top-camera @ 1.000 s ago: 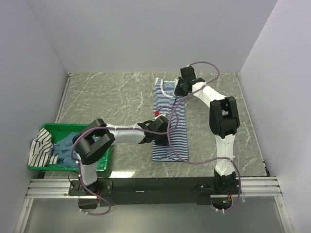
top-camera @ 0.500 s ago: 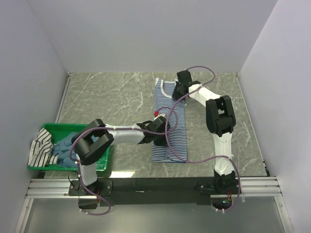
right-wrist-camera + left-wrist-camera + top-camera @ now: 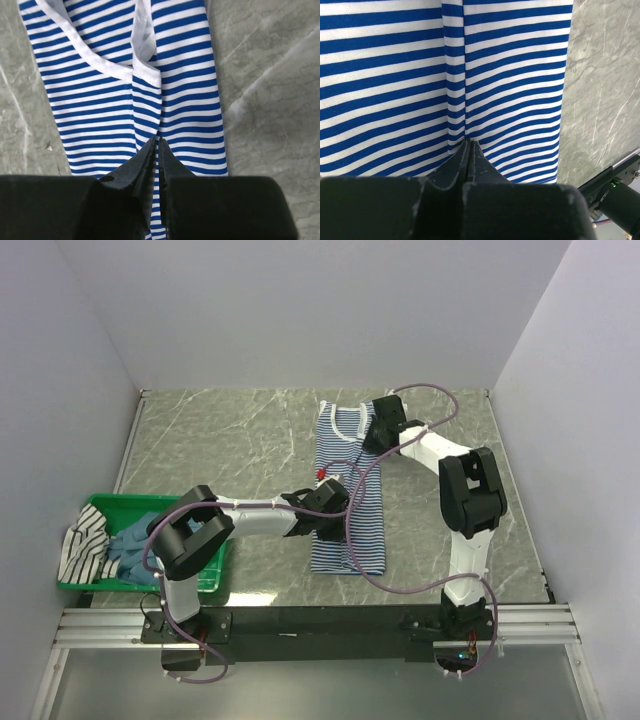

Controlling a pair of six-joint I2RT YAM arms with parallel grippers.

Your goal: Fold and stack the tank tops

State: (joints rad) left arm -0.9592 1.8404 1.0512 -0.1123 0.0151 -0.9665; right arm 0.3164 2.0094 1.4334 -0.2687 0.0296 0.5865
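Observation:
The navy-and-white striped tank top [image 3: 365, 525] lies lengthwise on the table, neck at the far end. My left gripper [image 3: 333, 502] sits at its left middle, shut on a raised fold of the cloth [image 3: 395, 75], with the tips [image 3: 469, 143] pinched tight. My right gripper [image 3: 374, 438] is just below the white-trimmed neckline [image 3: 95, 62]. Its jaws [image 3: 159, 141] are shut, with a ridge of striped cloth running between them. The teal-blue tank top [image 3: 132, 540] and the black-and-white striped one [image 3: 84, 540] lie bunched in the basket.
The green plastic basket [image 3: 120, 504] stands at the near left of the marble table [image 3: 230, 440]. Purple cables loop from both arms over the shirt. White walls close in the table on three sides.
The right arm has shifted slightly to the right near the neckline, and its jaws have stayed shut. The left gripper has stayed shut on the fold.

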